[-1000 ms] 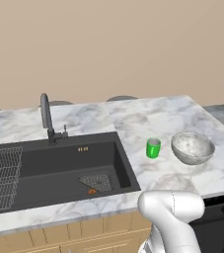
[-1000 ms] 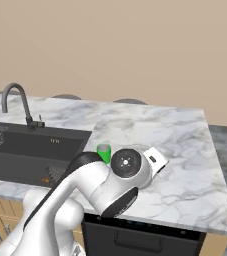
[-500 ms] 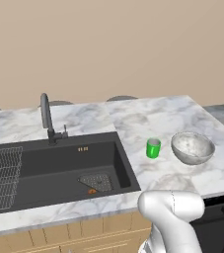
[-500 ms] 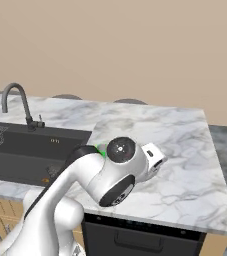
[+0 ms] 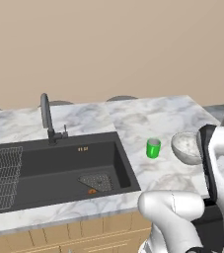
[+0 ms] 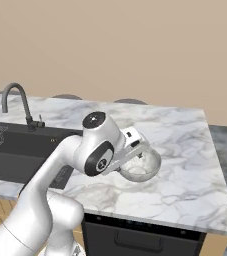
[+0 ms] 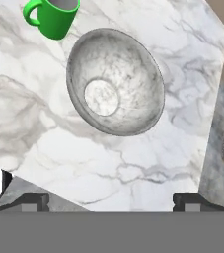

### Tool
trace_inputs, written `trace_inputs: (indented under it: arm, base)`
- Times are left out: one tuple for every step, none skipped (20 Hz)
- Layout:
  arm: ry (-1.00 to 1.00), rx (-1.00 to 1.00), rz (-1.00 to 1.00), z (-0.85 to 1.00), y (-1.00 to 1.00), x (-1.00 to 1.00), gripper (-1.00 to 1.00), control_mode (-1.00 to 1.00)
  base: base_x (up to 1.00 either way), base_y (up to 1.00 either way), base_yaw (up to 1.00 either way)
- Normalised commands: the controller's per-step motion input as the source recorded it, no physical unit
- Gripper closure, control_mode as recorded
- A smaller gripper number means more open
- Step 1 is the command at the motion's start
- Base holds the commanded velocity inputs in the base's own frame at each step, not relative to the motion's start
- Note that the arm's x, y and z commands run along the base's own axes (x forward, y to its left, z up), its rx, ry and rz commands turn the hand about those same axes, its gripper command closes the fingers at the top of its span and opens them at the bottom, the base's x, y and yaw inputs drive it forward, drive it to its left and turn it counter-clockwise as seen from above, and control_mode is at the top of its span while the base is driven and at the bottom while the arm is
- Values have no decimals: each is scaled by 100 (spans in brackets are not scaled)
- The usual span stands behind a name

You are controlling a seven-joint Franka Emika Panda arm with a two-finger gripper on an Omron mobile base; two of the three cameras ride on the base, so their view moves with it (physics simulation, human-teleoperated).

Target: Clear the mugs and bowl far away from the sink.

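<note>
One white marble tabletop (image 5: 148, 116) spans a beige-walled kitchen, a black sink (image 5: 59, 168) recessed at its left. The speckled bowl (image 7: 114, 81) sits beside a green mug (image 7: 54, 17), the tool (image 7: 111, 200) spread wide above.

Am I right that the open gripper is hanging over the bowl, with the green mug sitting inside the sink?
Not quite. The green mug stands on the marble counter between the sink and the bowl, as the left base view shows. The rest holds: the open gripper hangs over the bowl.
</note>
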Motion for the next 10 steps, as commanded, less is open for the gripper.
trace_inputs:
  arm:
    - [11, 0, 0, 0, 24, 36, -100, -100]
    - [10, 0, 0, 0, 21, 34, -100, -100]
    - [9, 0, 0, 0, 21, 34, -100, -100]
    - [10, 0, 0, 0, 21, 36, -100, -100]
    - [10, 0, 0, 0, 26, 36, -100, -100]
    - [11, 0, 0, 0, 29, 36, -100, -100]
    - [12, 0, 0, 0, 33, 38, -100, -100]
    - [13, 0, 0, 0, 34, 38, -100, -100]
    - [13, 0, 0, -5, 34, 38, -100, -100]
    - [13, 2, 0, -9, 31, 36, -100, -100]
  base:
    - [0, 0, 0]
    - [0, 0, 0]
    - [0, 0, 0]
    - [0, 0, 0]
    - [0, 0, 0]
    - [0, 0, 0]
    - [0, 0, 0]
    - [0, 0, 0]
    - [0, 0, 0]
    - [0, 0, 0]
